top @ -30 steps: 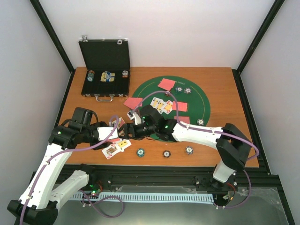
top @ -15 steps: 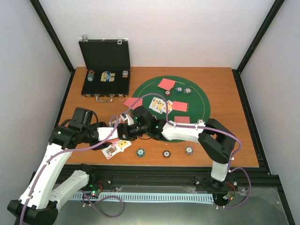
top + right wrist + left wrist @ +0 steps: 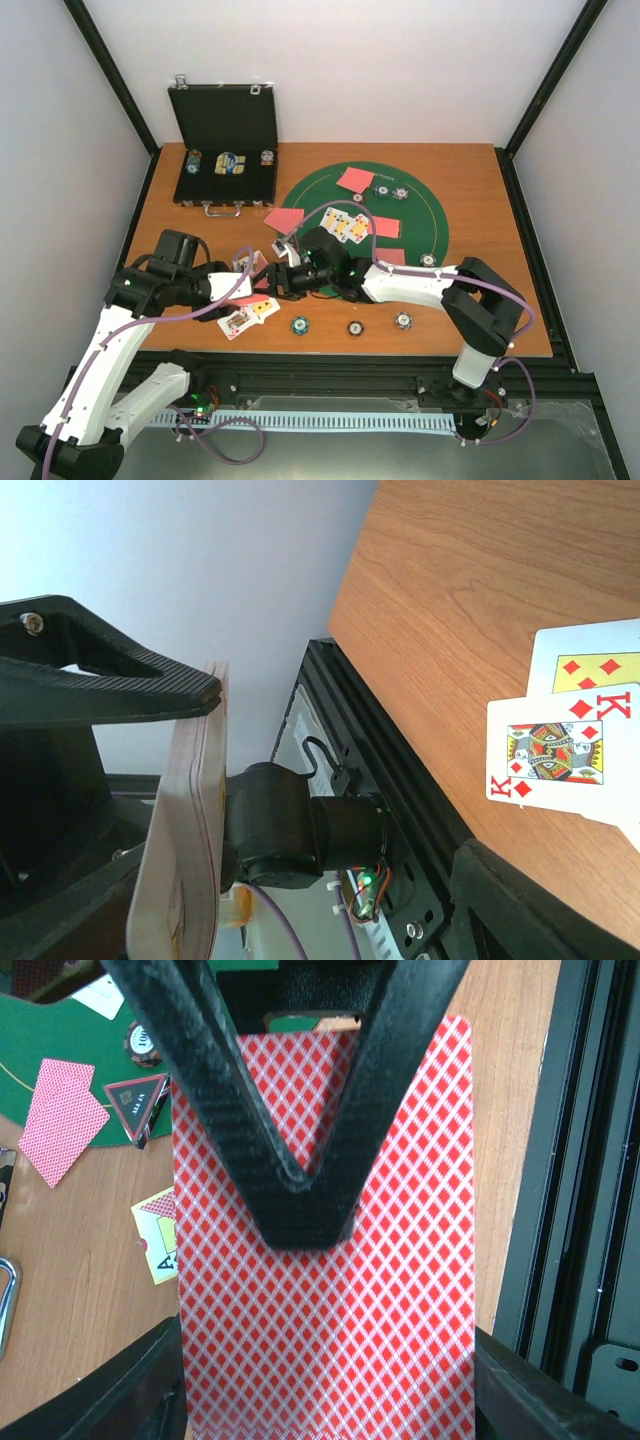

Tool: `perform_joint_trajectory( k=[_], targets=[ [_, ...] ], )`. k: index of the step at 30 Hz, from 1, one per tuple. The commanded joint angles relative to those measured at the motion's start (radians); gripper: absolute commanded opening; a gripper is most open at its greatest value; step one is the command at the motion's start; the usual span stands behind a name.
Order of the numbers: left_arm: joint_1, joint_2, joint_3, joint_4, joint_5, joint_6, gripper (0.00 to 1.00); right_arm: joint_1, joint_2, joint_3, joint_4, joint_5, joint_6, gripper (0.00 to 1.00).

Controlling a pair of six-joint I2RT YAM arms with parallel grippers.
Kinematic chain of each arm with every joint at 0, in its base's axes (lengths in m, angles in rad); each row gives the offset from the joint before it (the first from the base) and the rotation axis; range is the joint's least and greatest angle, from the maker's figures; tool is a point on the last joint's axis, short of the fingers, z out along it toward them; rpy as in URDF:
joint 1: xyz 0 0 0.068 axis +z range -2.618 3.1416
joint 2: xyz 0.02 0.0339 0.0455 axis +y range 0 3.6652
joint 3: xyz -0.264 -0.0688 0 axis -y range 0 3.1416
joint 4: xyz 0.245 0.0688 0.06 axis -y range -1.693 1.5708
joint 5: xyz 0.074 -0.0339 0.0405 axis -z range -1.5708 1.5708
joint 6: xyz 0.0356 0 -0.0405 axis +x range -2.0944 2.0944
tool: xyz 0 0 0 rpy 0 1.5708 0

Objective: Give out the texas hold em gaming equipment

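My left gripper point(image 3: 236, 291) is shut on a deck of red-backed cards point(image 3: 243, 286), held by its long edges point(image 3: 330, 1340) above the table's front left. My right gripper point(image 3: 272, 281) is open; one black finger point(image 3: 300, 1200) lies on the deck's top card. The right wrist view shows the deck edge-on point(image 3: 185, 830). Face-up cards point(image 3: 248, 315) lie below the grippers, a king of diamonds point(image 3: 555, 755) among them. Three chips point(image 3: 355, 327) sit near the front edge. A black triangle marker point(image 3: 135, 1100) lies at the mat's edge.
The green felt mat point(image 3: 420, 215) carries red-backed cards point(image 3: 355, 180), face-up cards point(image 3: 345, 225) and chips point(image 3: 400, 193). An open black case point(image 3: 225, 170) with chips stands at the back left. The black frame rail point(image 3: 560, 1210) runs along the table's front edge.
My right gripper reached left onto the deck, then drew back a little to the right. The left arm and deck have hardly moved.
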Motion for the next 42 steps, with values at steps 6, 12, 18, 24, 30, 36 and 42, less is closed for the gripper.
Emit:
perform_joint_trajectory(
  k=[6,12,18,24,30,36,42],
  targets=[
    [-0.003,-0.009,0.021,0.037,0.020,-0.001,0.33,-0.018,-0.088,-0.021,-0.109,0.014,-0.013,0.49],
    [-0.004,-0.010,0.013,0.047,0.019,0.001,0.33,-0.017,-0.124,0.003,-0.162,0.015,-0.014,0.16],
    [-0.003,-0.005,0.012,0.046,0.011,0.004,0.33,-0.041,-0.173,0.026,-0.256,0.022,-0.055,0.03],
    [-0.003,-0.008,-0.004,0.048,-0.005,0.014,0.33,-0.242,-0.282,-0.052,-0.367,-0.003,-0.147,0.03],
    [-0.003,-0.004,-0.020,0.077,-0.011,0.001,0.33,-0.533,-0.314,-0.066,-0.582,0.019,-0.359,0.03],
    [-0.003,0.039,-0.061,0.133,-0.050,-0.037,0.33,-0.783,-0.199,-0.002,-0.640,0.055,-0.464,0.03],
    [-0.001,0.084,-0.186,0.251,-0.179,-0.035,0.31,-0.866,0.038,0.189,-0.688,0.070,-0.529,0.03]
  ],
)
